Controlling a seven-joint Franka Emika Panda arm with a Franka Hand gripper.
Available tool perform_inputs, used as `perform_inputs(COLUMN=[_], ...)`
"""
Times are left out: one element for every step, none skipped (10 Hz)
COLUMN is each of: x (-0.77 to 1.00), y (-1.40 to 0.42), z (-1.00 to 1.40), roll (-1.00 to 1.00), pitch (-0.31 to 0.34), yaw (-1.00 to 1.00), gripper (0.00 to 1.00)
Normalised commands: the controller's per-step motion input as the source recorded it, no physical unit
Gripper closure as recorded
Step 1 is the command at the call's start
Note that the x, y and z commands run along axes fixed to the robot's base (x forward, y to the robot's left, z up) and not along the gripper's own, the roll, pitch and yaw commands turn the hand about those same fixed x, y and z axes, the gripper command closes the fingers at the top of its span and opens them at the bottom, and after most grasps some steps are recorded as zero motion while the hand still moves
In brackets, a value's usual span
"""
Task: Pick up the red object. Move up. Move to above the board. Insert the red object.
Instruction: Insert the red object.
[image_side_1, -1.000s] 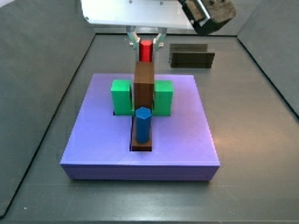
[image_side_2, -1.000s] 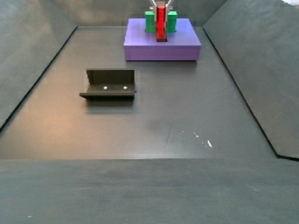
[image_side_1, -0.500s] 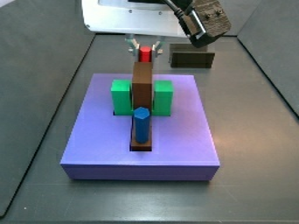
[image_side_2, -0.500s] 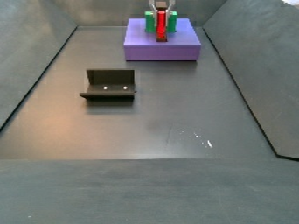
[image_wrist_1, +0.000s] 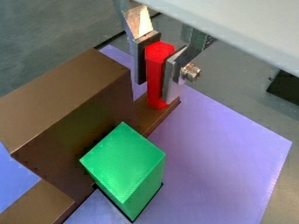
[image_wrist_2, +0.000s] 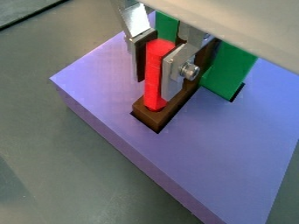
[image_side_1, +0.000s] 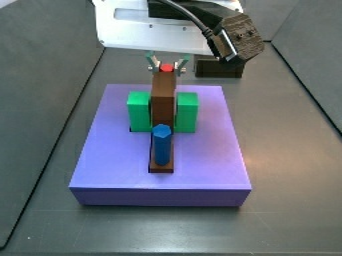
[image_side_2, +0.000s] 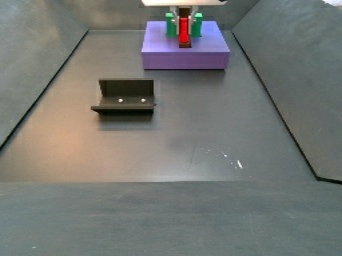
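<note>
The red object is a slim red peg standing upright, its lower end in a hole at the far end of the board. The board is a brown bar between two green blocks, lying on the purple slab. My gripper is shut on the red object, one finger on each side; both wrist views show this. In a side view only the peg's top shows under the gripper. A blue peg stands in the board's near end.
The dark fixture stands on the grey floor away from the slab; it also shows behind the slab in a side view. Grey walls enclose the floor. The slab sits at the far end.
My gripper has moved down with the red object. The peg has sunk into the board's far end, so less of it shows above the bar.
</note>
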Motion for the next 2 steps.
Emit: perform_inputs(x=[0.00,0.00], y=[0.00,0.00], z=[-0.33,0.00], roll=[0.02,0.00], pitch=[-0.009,0.000], yaw=[0.00,0.00], gripper=[1.00,1.00])
